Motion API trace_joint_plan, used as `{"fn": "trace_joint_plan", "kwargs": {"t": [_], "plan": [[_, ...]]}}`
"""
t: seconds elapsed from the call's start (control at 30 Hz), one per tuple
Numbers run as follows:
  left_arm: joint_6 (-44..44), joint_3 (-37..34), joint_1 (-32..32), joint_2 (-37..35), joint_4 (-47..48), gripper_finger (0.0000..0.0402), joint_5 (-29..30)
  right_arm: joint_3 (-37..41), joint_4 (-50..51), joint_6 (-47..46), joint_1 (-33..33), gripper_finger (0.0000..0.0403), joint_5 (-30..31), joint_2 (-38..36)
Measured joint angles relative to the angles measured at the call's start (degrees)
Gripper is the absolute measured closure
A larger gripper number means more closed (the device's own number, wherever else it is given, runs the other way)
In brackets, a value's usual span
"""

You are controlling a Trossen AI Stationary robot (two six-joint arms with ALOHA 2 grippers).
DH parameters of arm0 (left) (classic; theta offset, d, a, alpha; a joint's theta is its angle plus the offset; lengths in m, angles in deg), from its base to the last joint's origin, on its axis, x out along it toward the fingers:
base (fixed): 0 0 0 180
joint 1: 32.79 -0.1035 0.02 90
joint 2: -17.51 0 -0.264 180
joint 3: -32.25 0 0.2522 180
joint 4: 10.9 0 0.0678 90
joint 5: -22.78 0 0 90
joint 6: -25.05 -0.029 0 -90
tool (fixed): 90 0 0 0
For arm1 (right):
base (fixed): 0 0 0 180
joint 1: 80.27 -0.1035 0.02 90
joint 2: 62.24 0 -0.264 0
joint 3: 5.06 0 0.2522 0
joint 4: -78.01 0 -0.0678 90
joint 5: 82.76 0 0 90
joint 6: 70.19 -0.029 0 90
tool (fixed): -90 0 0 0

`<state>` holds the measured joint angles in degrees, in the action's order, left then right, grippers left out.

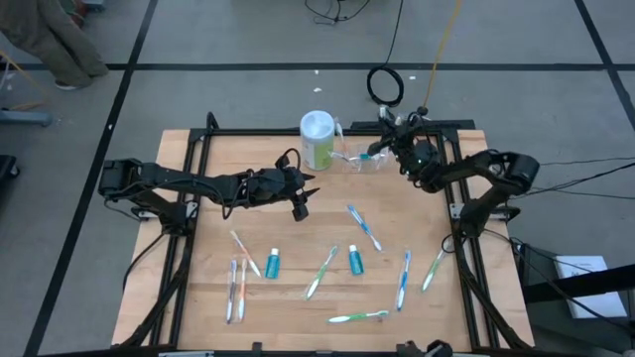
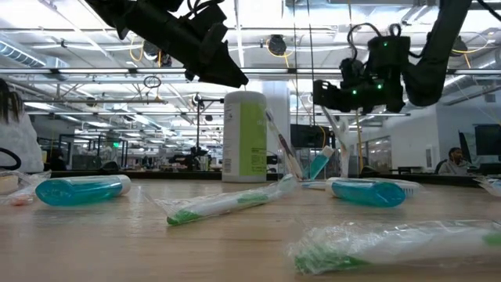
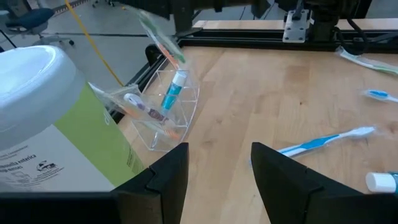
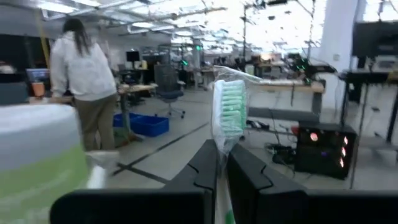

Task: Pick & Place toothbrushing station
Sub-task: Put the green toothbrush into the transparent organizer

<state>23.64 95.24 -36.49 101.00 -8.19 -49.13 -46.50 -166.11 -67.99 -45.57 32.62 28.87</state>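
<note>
Wrapped toothbrush (image 4: 229, 112) in right claw (image 4: 222, 171) | toothbrushing station (image 1: 363, 160) just beside

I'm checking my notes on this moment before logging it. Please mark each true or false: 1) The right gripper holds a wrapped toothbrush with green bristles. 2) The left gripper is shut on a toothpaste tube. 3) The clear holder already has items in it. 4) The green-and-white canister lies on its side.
1) True: the right gripper is shut on a wrapped toothbrush with green bristles.
2) False: the left gripper is open and empty, above the table.
3) True: the toothbrushing station holds a blue tube and a wrapped brush.
4) False: the canister stands upright beside the station.
</note>
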Motion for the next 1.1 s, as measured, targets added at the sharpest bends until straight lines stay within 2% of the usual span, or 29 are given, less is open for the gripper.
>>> {"fn": "trace_joint_plan", "kwargs": {"t": [0.27, 0.5, 0.7, 0.9, 1.1], "plan": [[-0.22, 0.0, 0.0, 0.0, 0.04, 0.0224, 0.0, 1.37, 4.81, -0.16, 0.11, 0.039, 0.25, 1.04], [-0.23, 0.02, 0.0, 0.0, 2.81, 0.0224, -0.02, 8.48, 4.26, -7.52, 0.08, 0.0379, 1.82, -6.58], [0.27, 0.02, 0.1, 0.0, 3.56, 0.0224, -0.04, 15.02, 4.25, -10.02, -0.66, 0.038, 1.6, -12.43], [0.41, 0.02, 0.15, 0.0, 3.51, 0.0224, -0.07, 19.79, 4.18, -15.42, -0.67, 0.0376, 1.75, -14.34], [0.41, 0.02, 0.15, 0.0, 3.12, 0.0224, -0.1, 19.98, 4.78, -14.8, -0.64, 0.0357, 1.64, -14.34]]}}
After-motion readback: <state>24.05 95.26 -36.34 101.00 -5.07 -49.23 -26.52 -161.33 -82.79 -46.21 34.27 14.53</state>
